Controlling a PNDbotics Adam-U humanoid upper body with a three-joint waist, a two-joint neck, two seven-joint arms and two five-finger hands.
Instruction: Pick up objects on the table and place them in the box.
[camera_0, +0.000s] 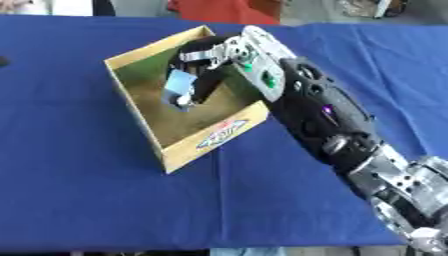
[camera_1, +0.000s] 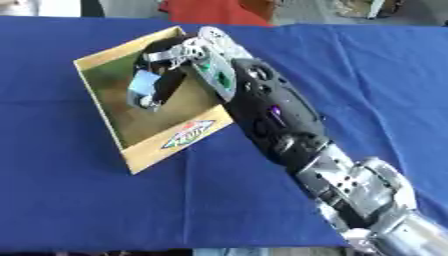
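Inside box (camera_0: 140, 59), right hand (camera_0: 203, 60) holds blue object (camera_0: 179, 83)

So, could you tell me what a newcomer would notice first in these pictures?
The big black and silver right arm crosses the blue table from the lower right. Its right hand reaches into the open cardboard box at upper centre, fingers curled round a small light-blue object.

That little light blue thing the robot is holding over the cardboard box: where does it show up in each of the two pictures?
Left eye view: the light blue object sits upper middle, inside the box, held by the right hand.
Right eye view: it lies further left, upper left, again inside the box.
Shared landmark: the printed logo on the box's near wall.
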